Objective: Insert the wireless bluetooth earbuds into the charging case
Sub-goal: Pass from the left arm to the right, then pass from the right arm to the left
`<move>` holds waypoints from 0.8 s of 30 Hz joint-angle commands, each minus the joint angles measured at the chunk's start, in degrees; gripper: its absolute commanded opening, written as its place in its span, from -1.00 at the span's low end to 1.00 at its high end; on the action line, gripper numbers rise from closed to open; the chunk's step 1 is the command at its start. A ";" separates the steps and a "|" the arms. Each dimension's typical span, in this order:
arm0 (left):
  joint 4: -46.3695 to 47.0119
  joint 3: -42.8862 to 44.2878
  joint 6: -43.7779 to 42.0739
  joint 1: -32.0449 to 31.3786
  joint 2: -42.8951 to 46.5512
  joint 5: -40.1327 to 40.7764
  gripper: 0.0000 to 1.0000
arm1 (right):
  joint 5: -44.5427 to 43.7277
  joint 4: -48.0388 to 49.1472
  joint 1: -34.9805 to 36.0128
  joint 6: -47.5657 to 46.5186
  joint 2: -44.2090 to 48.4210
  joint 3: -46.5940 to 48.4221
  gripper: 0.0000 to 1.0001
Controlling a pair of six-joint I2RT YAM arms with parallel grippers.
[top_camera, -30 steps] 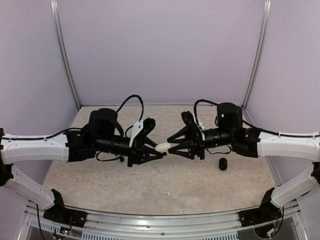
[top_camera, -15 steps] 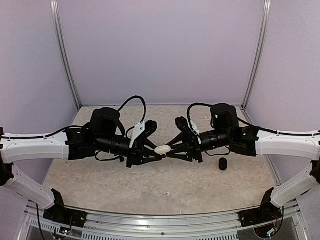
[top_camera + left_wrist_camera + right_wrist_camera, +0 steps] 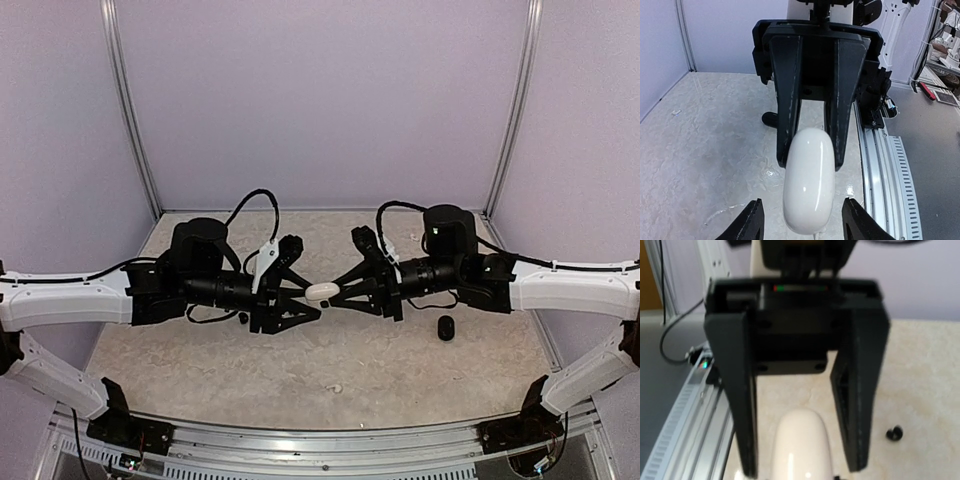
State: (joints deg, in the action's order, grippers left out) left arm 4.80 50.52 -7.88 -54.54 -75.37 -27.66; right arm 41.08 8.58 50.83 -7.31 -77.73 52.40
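**Left wrist view.** The white case (image 3: 809, 180) hides the gap between the fingers of the right gripper (image 3: 811, 162), which close on it. The lower edge cuts off all but the tips of the left gripper (image 3: 802, 222), and those tips stand clear on either side of the case. Left of the case, a dark rounded thing (image 3: 769, 119) sits half behind a finger and cannot be identified.

**Right wrist view.** The picture is blurred throughout. The case runs off the lower edge. A tiny black thing (image 3: 894, 433) right of it is too soft to name.

**Top view.** A black speck (image 3: 336, 388) on the near side of the case is too small to identify.
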 commanded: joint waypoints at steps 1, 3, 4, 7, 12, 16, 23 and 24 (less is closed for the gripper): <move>10.62 -4.41 3.75 0.67 3.91 1.37 0.09 | 0.96 13.48 -1.37 6.32 2.22 -2.09 -0.86; 14.16 -5.31 5.14 0.67 4.02 1.34 0.07 | 1.89 18.37 -1.52 9.33 2.17 -2.87 -0.86; 15.70 -5.67 5.75 0.62 3.88 1.41 0.06 | 2.20 20.21 -1.54 10.47 2.09 -3.22 -0.86; 20.97 -6.82 7.58 0.43 3.36 1.46 0.04 | 2.70 24.82 -1.52 12.97 1.78 -4.44 -0.86; 26.75 -7.23 9.58 -0.93 1.94 3.83 0.04 | 3.38 31.21 -1.53 17.26 1.54 -6.54 -0.87; 29.51 -6.39 9.98 -1.76 0.45 4.35 0.00 | 3.22 33.79 -1.43 18.85 1.58 -7.72 -0.87; 31.39 -5.18 10.12 -2.63 -2.20 4.09 -0.20 | 3.13 34.86 -1.47 19.34 1.67 -8.25 -0.86; 31.69 -5.17 10.22 -2.67 -2.37 4.10 -0.25 | 3.27 35.06 -1.41 19.37 1.63 -8.39 -0.86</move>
State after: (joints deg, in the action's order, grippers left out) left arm 32.97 43.66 1.85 -56.75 -76.69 -23.94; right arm 43.79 40.27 49.69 10.70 -77.10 44.73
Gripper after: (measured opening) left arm 0.412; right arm 0.191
